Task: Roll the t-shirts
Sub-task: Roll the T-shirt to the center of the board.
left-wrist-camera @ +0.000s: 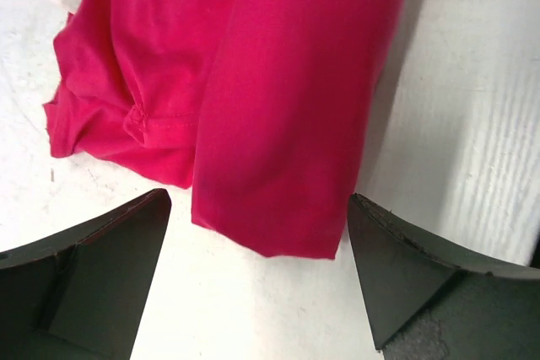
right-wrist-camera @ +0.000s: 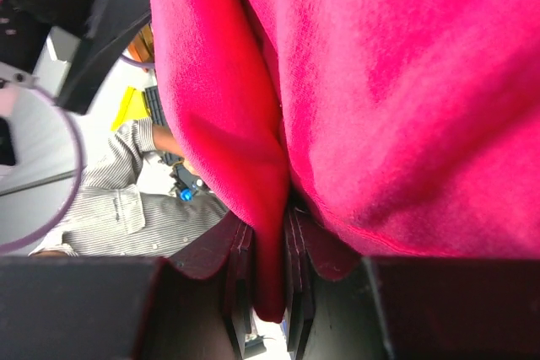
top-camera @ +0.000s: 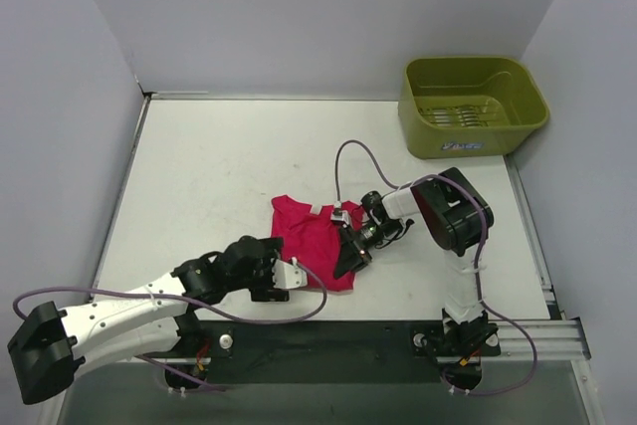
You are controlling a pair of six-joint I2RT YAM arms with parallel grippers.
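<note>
The magenta-red t-shirt [top-camera: 311,236] lies folded into a narrow shape on the white table, its small white neck label [top-camera: 318,209] at the far edge. My right gripper [top-camera: 350,254] is shut on the shirt's right edge; the right wrist view shows a fold of red fabric [right-wrist-camera: 270,233] pinched between the jaws. My left gripper [top-camera: 299,276] is open and empty by the shirt's near left corner; in the left wrist view the shirt's near hem [left-wrist-camera: 278,208] lies between and ahead of the spread fingers [left-wrist-camera: 110,267].
An olive-green plastic bin [top-camera: 473,106] stands at the back right corner. White walls enclose the table on the left, back and right. A purple cable [top-camera: 343,161] loops above the right arm.
</note>
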